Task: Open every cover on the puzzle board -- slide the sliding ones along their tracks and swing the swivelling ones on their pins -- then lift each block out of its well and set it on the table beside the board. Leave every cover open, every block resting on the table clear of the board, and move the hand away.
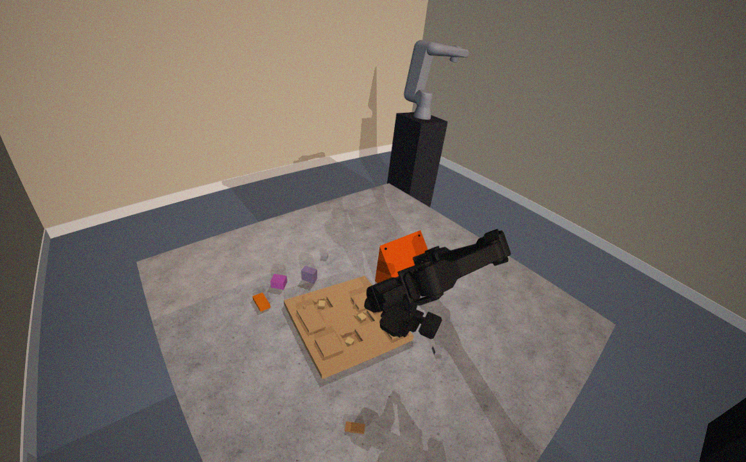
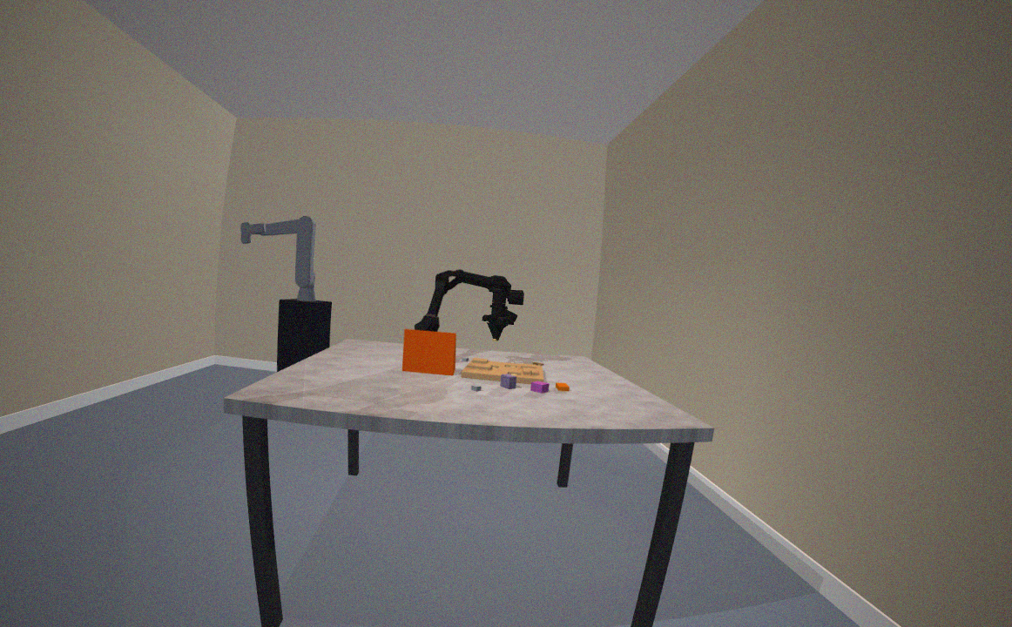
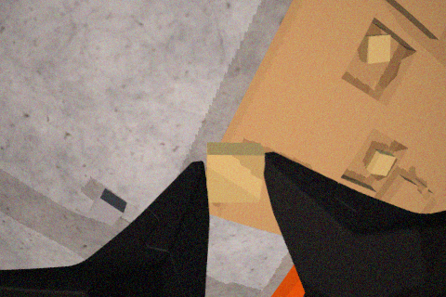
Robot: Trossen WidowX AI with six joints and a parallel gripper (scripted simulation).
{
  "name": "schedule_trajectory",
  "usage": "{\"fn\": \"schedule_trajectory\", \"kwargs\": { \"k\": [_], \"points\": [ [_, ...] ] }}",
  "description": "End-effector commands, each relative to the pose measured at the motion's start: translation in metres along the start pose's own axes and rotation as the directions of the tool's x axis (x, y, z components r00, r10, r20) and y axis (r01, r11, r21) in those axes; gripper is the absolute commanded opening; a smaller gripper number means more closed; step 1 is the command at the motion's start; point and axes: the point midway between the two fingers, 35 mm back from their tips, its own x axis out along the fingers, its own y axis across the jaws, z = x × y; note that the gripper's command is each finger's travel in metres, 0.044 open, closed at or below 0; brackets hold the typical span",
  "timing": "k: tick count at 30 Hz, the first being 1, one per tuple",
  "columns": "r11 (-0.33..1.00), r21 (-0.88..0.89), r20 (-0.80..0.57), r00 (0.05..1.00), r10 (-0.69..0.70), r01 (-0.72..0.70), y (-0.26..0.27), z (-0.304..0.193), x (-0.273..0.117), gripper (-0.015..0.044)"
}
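Observation:
My gripper [image 2: 496, 337] [image 3: 234, 168] is shut on a pale yellow block [image 3: 234, 183], held above the board's edge near the table. The tan puzzle board [image 1: 364, 351] [image 2: 475, 375] [image 3: 297, 79] lies flat. Three pale yellow blocks sit in uncovered wells: one block [image 1: 322, 303] at the far left, one [image 1: 362, 316] near the middle, one [image 1: 349, 341] nearer the front. Raised cover plates show beside the wells, one cover [image 1: 309, 319] and another cover [image 1: 329, 345] along the left side. My arm hides the board's right part in the top view.
An orange upright box [image 1: 401, 253] [image 2: 428, 352] [image 3: 292, 285] stands behind the board. Purple [image 1: 308, 274], magenta [image 1: 278, 281] and orange [image 1: 260, 302] blocks lie left of it. A brown block [image 1: 354, 427] lies in front. A small dark piece [image 1: 433, 350] [image 3: 113, 200] lies right.

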Motion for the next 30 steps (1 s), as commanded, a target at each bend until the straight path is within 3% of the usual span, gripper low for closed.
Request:
{"fn": "schedule_trajectory", "kwargs": {
  "k": [1, 11, 30],
  "points": [
    [1.000, -0.001, 0.005, 1.000, 0.009, -0.009, 0.015, 0.009, 0.000, 0.0080],
    [1.000, -0.003, 0.010, 1.000, 0.026, -0.026, 0.046, 0.024, 0.000, 0.0080],
    [1.000, -0.004, 0.008, 1.000, 0.024, -0.024, 0.045, 0.028, 0.025, 0.0080]
  ]
}}
